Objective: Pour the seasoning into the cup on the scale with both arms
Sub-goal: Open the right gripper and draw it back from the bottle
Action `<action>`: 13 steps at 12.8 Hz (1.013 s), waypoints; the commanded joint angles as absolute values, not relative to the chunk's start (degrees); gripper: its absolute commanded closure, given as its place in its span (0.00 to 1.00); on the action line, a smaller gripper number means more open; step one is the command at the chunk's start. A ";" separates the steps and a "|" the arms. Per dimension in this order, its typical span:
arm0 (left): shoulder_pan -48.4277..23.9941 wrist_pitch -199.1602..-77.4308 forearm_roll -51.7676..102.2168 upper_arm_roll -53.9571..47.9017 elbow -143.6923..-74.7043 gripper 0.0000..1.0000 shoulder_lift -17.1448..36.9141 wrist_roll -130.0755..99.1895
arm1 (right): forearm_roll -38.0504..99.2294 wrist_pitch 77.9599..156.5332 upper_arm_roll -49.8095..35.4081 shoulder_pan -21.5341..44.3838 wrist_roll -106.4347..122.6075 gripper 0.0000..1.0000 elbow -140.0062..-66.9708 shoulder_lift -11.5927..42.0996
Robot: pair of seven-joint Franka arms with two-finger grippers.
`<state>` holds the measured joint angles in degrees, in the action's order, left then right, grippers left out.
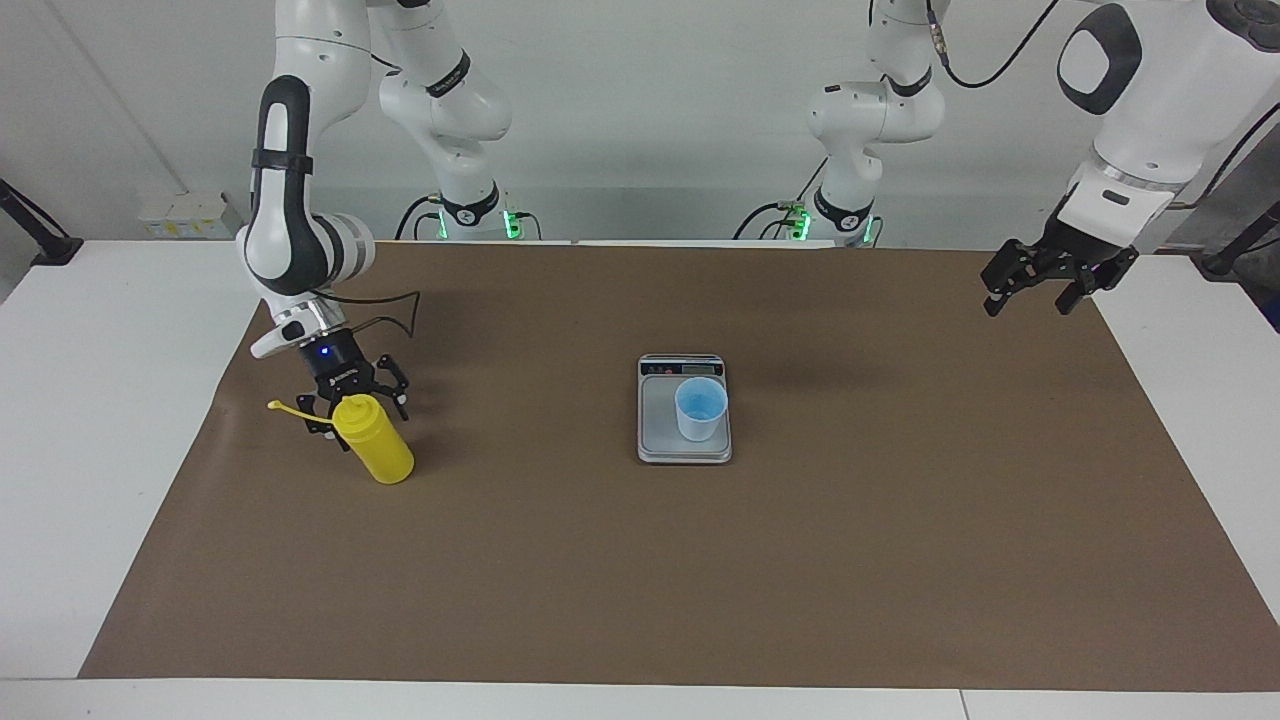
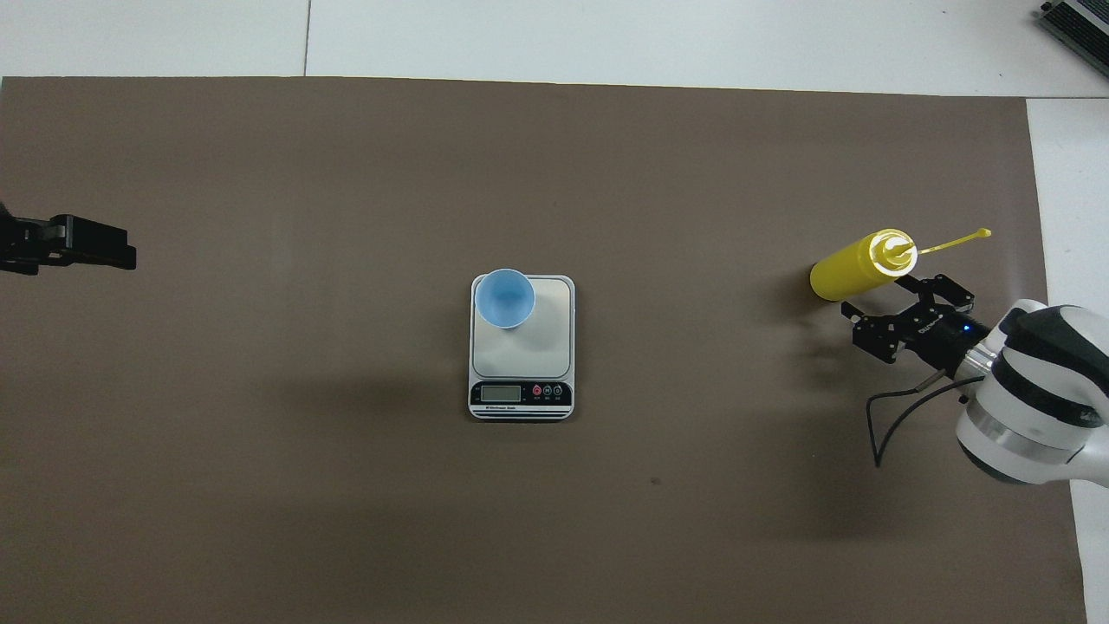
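Observation:
The yellow seasoning bottle (image 1: 375, 452) (image 2: 853, 267) stands upright on the brown mat toward the right arm's end of the table, its cap strap sticking out sideways. My right gripper (image 1: 356, 398) (image 2: 888, 302) is open just beside the bottle's top, on the side nearer the robots, with nothing between its fingers. The light blue cup (image 1: 700, 408) (image 2: 504, 298) stands on the silver scale (image 1: 658, 438) (image 2: 541, 342) at the mat's middle. My left gripper (image 1: 1028, 303) (image 2: 121, 253) waits open in the air over the mat's edge at the left arm's end.
A brown mat (image 1: 640, 580) covers most of the white table (image 1: 110, 400). The scale's display strip (image 2: 520, 393) faces the robots. A black cable (image 2: 884, 416) loops from the right wrist above the mat.

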<state>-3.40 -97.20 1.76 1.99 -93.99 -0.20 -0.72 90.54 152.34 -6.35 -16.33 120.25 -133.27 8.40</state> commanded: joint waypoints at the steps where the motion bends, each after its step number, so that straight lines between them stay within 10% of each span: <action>1: -3.25 -97.03 2.55 2.11 -94.92 0.00 -1.32 -0.44 | 88.25 153.45 -6.77 -18.10 121.11 0.00 -135.44 6.33; 13: -3.25 -97.03 2.55 2.11 -94.92 0.00 -1.32 -0.44 | 74.80 158.90 -5.89 -22.85 120.85 0.00 -133.69 5.80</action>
<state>-3.40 -97.20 1.76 1.99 -93.99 -0.20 -0.72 76.23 157.80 -5.73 -22.28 120.25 -133.82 6.88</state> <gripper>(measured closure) 0.000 0.000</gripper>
